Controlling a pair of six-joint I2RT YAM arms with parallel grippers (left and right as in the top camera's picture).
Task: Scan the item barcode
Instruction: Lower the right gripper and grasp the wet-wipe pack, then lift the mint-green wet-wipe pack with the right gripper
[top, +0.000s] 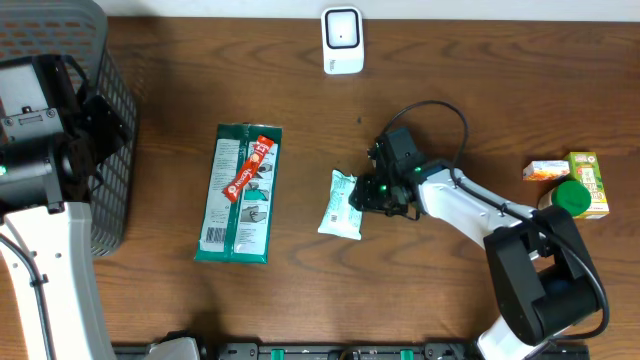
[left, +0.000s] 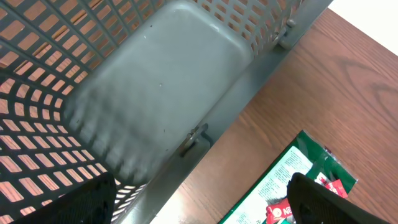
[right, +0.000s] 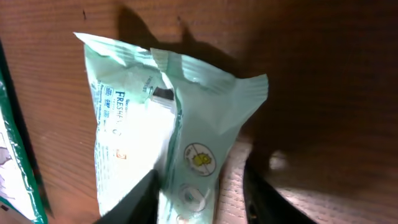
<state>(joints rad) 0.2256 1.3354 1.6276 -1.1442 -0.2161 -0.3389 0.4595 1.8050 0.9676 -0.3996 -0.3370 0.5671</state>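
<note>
Jaws of right gripper straddle pouch at its right edge, not yet clamped; pinch the seam only, leaving print exposed. Left gripper spread wide, empty.

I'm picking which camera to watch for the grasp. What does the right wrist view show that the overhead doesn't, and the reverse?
Only the right wrist: the pouch up close, its print and back seam readable, with the right fingers apart on either side of its right edge. Only the overhead: the scanner, the basket and the boxes. Both: the pouch, the edge of the green pack and the table.
</note>
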